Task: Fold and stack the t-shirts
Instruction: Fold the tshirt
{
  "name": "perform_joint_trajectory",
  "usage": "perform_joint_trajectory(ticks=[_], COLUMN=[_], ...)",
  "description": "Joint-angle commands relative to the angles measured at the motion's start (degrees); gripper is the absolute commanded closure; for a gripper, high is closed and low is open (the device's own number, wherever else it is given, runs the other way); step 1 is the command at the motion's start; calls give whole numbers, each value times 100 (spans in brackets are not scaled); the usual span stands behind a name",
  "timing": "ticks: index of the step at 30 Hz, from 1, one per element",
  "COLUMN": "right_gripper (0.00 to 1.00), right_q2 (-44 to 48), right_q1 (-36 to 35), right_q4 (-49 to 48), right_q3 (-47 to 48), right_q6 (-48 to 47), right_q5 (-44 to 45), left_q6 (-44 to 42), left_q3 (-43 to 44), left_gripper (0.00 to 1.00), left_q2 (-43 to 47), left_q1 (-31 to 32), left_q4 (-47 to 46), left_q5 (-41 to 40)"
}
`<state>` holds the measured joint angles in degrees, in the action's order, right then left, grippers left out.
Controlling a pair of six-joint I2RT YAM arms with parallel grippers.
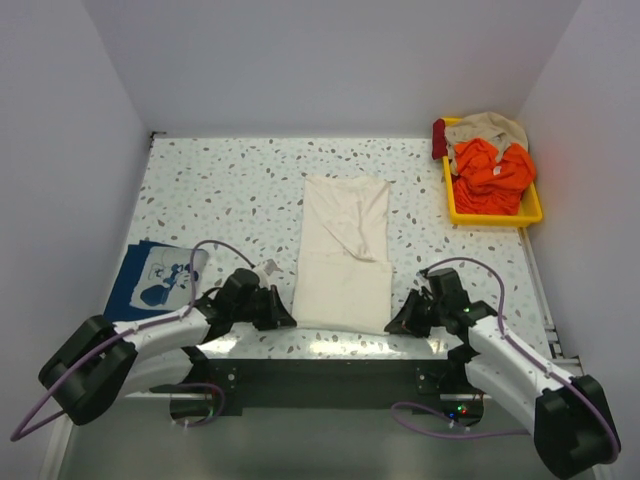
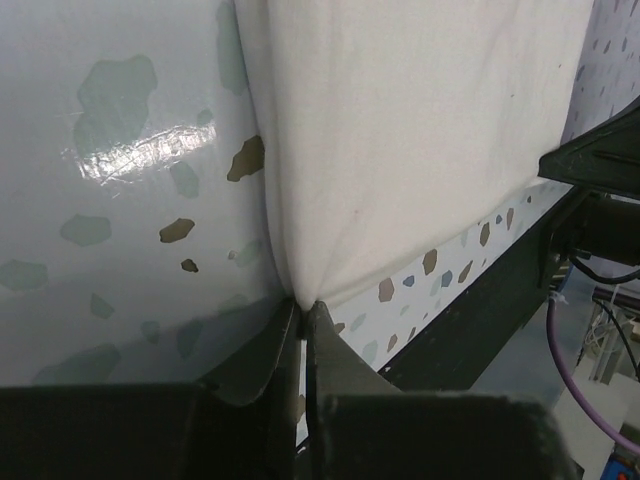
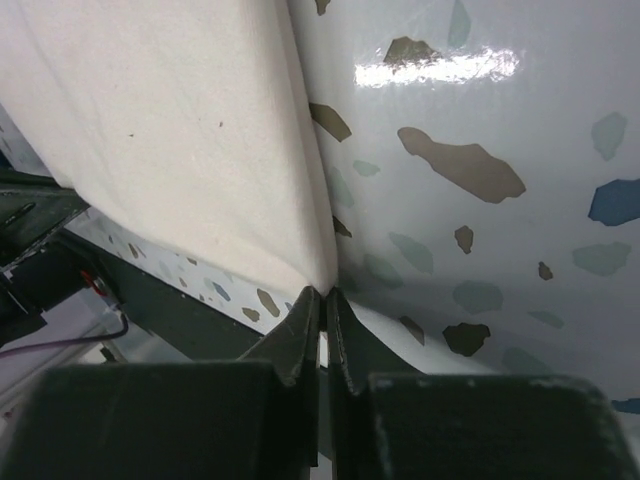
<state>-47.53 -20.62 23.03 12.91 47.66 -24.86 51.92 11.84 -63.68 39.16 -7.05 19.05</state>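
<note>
Cream t-shirt [image 1: 345,250] lies mid-worktop [image 1: 230,190] as a long, narrow folded strip, its short end close to the near edge. Left gripper [image 2: 303,312]: jaws pinched shut on the strip's near-left corner. Right gripper [image 3: 322,300]: jaws pinched shut on the near-right corner, with cloth puckering into both. Navy t-shirt [image 1: 150,275] with white print lies flat at near left, apart from the cream one; yellow tray [image 1: 490,217] of orange and beige cloth sits at far right.
</note>
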Motion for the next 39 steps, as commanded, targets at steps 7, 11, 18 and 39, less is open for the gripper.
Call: perform_joint_trajectory(ticks=[7, 11, 18, 39], right_gripper=[100, 100, 100, 100], right_q2=[725, 1139, 730, -3700], right_q1=[-30, -21, -30, 409], right_q4=[1177, 2132, 2260, -210], right_q3=[643, 1072, 2153, 5519], right_q6=[-573, -819, -1048, -626], right_q5=[-80, -151, 113, 26], left_q6=[-138, -217, -674, -543], left_q3=[100, 301, 1626, 5582], left_gripper=[100, 100, 100, 100], left_q2=[935, 1593, 1606, -2243], left_q1=[75, 92, 83, -1577], left_q4=[1027, 1679, 2621, 1427], left_q5=[116, 143, -454, 880])
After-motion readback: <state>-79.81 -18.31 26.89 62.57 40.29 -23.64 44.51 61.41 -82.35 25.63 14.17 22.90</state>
